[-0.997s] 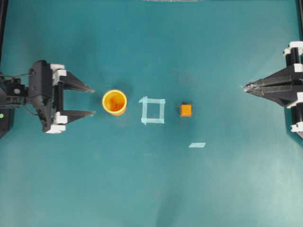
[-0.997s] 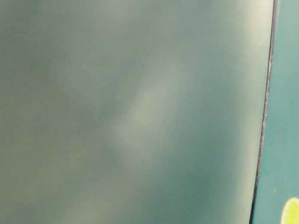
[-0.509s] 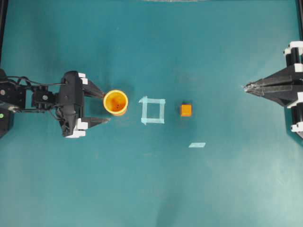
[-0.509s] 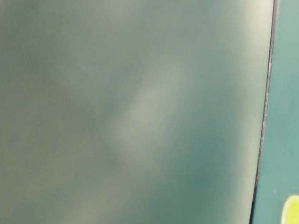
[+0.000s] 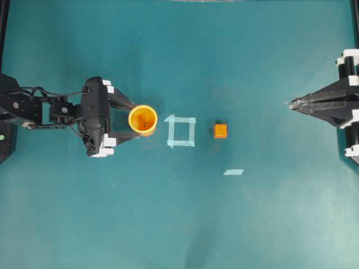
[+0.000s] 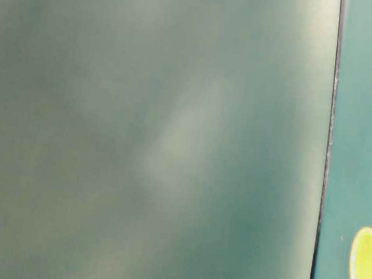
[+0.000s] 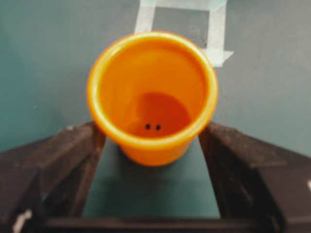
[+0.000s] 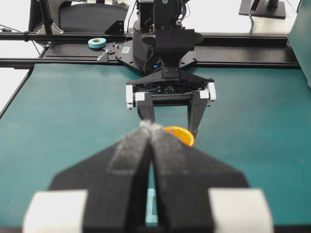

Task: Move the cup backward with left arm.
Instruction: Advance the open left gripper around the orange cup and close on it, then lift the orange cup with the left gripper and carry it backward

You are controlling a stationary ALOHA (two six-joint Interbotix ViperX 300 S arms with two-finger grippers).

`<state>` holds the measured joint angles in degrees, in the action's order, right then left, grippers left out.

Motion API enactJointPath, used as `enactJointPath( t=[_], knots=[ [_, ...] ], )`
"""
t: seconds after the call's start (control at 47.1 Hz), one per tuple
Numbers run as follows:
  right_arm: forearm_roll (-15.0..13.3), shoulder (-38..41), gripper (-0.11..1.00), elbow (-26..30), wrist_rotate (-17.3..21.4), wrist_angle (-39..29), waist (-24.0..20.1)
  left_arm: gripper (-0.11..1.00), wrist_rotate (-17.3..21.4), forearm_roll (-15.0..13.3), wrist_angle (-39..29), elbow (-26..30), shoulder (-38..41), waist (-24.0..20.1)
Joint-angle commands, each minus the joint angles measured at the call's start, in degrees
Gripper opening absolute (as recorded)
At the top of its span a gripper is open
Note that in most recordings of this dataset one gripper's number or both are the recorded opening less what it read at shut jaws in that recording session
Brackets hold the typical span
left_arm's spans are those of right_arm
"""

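On the left half of the teal desk (image 5: 179,224), the cup (image 5: 142,120) is standing upright with its darker orange inside facing up, just left of a square outline of pale tape (image 5: 181,130). The left arm (image 5: 33,107) is reaching in from the left edge, and its left pincer (image 5: 130,121) is standing wide, one finger on each side of the cup. In the left wrist view the cup (image 7: 152,95) is sitting between the two black fingers (image 7: 58,162), whose tips lie right beside its wall; whether they are touching it I cannot tell. Two tiny dark dots are showing on the cup's bottom.

Beyond the tape square, a small orange cube (image 5: 220,130) is sitting on the desk, well apart from the cup, and a short loose strip of pale tape (image 5: 233,172) is lying below and to the right of the cube.

At the right edge the right pincer (image 5: 291,103) is hanging pressed together into a single point, holding nothing. Its own camera is looking along those joined fingers (image 8: 131,160) toward the left pincer (image 8: 171,127) and the cup's rim (image 8: 180,133).

In the table-level view a blurred grey-green surface is filling most of the picture, with the cup's yellow rim (image 6: 367,265) at the lower right corner.
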<state>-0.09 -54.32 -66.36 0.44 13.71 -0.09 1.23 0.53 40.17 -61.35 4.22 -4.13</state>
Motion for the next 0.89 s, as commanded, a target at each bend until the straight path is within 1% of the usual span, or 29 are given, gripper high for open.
enactJointPath(
  t=[0.0, 0.148, 0.361, 0.53, 0.679, 0.87],
  knots=[
    [0.09, 0.26, 0.00, 1.58, -0.09, 0.18, -0.09, 0.74, 0.00, 0.09, 0.53, 1.76, 0.18, 0.88],
    [0.09, 0.35, 0.00, 1.58, 0.00, 0.18, -0.09, 0.74, 0.00, 0.00, 0.53, 4.22, 2.37, 2.37],
    [0.09, 0.26, 0.00, 1.58, 0.00, 0.18, -0.09, 0.74, 0.00, 0.00, 0.79, 6.77, 5.19, 3.08],
    [0.09, 0.35, 0.00, 1.58, 0.00, 0.09, -0.09, 0.71, 0.44, 0.09, 2.46, 6.86, 5.19, 3.08],
    [0.09, 0.26, 0.00, 1.58, 0.00, 0.09, -0.09, 0.64, 0.35, 0.09, 3.25, 6.50, 5.10, 3.08],
    [0.09, 0.35, 0.00, 1.58, 0.09, 0.09, -0.09, 0.64, 0.62, 0.09, 3.25, 6.33, 5.01, 2.99]
  ],
)
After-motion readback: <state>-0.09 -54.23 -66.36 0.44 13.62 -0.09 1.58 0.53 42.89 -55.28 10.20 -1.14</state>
